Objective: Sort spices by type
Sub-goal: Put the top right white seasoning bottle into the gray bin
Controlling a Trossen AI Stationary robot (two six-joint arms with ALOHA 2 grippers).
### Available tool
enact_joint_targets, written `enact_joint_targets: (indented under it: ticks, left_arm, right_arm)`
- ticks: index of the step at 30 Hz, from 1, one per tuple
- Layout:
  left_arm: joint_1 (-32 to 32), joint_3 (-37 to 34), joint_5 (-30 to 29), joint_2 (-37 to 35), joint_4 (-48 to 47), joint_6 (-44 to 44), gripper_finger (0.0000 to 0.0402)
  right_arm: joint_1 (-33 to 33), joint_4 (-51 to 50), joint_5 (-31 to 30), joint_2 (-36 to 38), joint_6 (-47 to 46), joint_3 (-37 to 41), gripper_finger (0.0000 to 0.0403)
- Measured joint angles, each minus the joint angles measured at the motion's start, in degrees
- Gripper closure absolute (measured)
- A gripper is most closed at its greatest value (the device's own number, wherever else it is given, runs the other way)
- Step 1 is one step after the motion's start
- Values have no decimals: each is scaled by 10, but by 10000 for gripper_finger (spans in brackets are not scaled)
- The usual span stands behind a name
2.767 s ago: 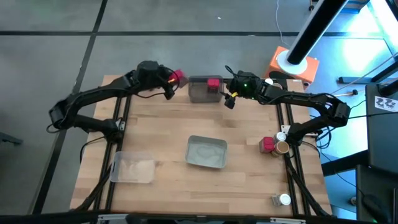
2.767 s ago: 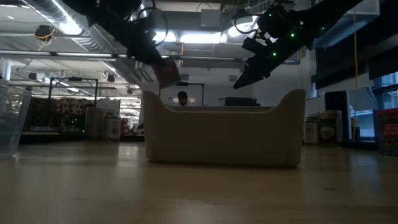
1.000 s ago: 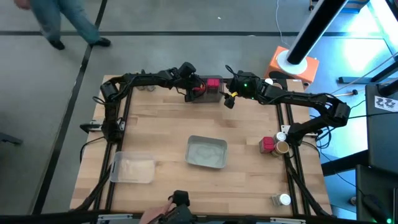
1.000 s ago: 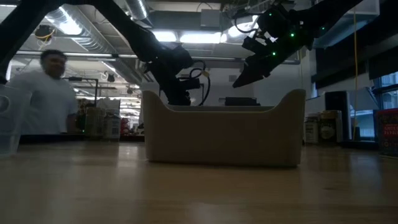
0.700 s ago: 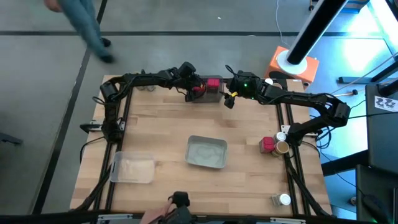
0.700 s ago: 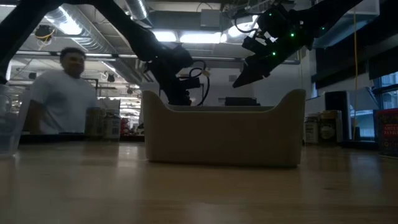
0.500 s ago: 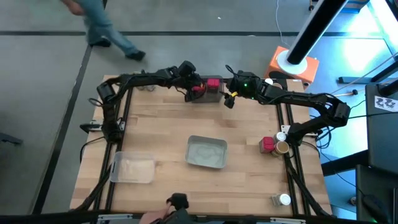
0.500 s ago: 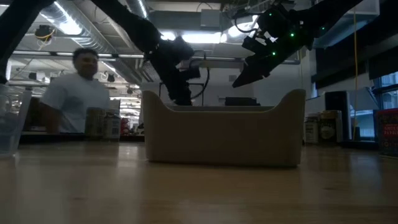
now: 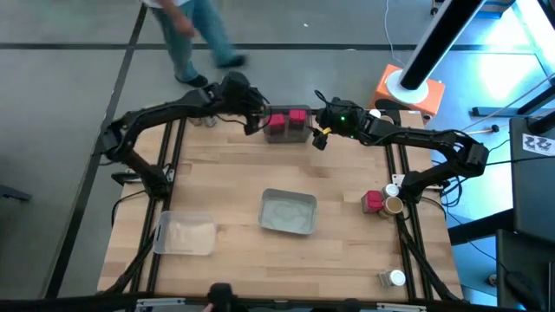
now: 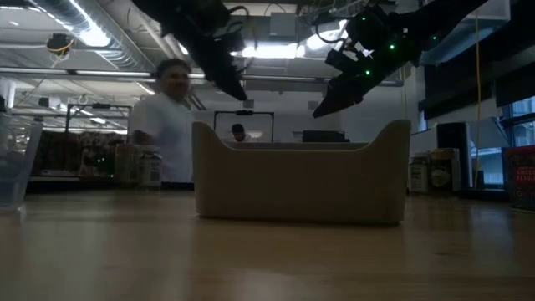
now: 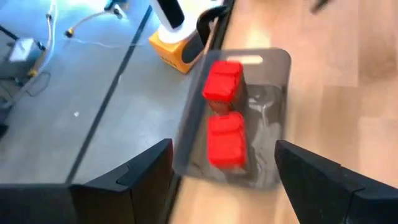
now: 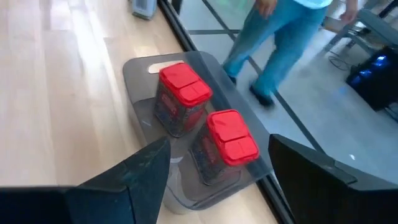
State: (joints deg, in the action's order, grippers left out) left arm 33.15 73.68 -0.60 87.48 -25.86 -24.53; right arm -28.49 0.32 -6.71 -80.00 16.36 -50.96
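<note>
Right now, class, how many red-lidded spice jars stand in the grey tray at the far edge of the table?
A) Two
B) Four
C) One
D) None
A: the right wrist view shows two red jars side by side in the grey tray, with nothing else in it.

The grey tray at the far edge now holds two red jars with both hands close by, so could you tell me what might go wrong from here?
1. The grey tray sits right at the table's far edge; a nudge from the left hand or right hand, both open beside it, might push it off.
2. A person is walking just behind that edge, near the left arm's path.
3. The two red jars stand close together; a third could tip one.
</note>
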Motion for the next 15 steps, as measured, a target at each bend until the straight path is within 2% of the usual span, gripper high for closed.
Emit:
enact_joint_targets:
  ticks: [7, 12, 15]
  left_arm:
    - [-2, -149, 0, -100, 79, 51, 135]
    - [-5, -246, 0, -149, 146, 80, 135]
    - [-6, -286, 0, -157, 191, 89, 135]
  right_arm:
    - [0, -42, -95, 36, -9, -4, 134]
    - [-10, -173, -173, 63, -32, -55, 134]
    - [-32, -269, -189, 63, -60, -90, 134]
